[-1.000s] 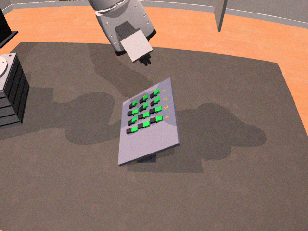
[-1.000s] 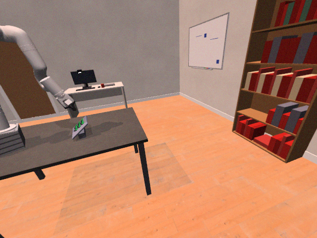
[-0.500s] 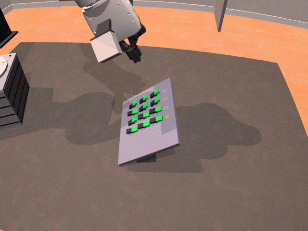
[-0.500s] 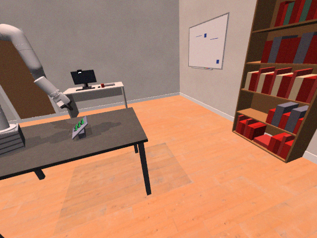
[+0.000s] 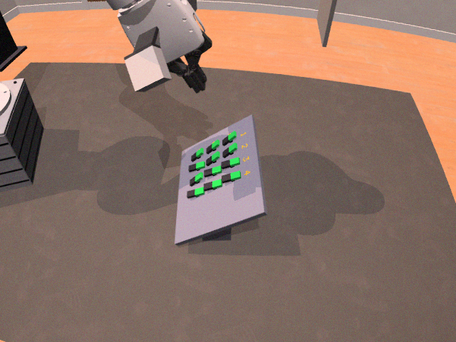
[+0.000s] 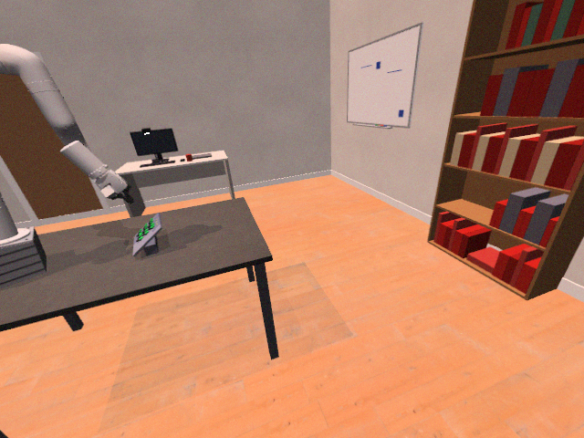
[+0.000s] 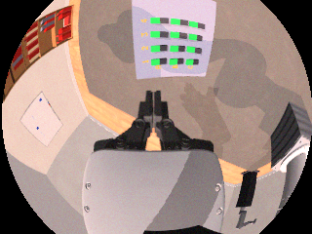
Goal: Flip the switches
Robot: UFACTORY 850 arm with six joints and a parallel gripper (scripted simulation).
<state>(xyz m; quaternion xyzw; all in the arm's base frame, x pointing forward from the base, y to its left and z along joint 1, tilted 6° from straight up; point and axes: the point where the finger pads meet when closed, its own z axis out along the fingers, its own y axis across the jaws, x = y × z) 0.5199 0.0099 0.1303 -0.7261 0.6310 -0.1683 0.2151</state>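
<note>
A tilted grey switch panel [image 5: 220, 177] stands on the dark table, with several green rocker switches [image 5: 215, 162] in rows and orange column numbers [image 5: 244, 152] along one edge. It also shows in the wrist view [image 7: 172, 42] and, small, in the exterior view [image 6: 147, 233]. My gripper [image 5: 197, 83] is shut with nothing between the fingers. It hangs in the air beyond the panel's column 1 side, apart from every switch. In the wrist view the closed fingertips point toward the panel's near edge.
The arm's black base block [image 5: 16, 132] stands at the table's left edge. A grey post [image 5: 325, 22] rises beyond the table's far side. A desk with a monitor [image 6: 153, 143] and a bookshelf [image 6: 514, 141] stand farther off.
</note>
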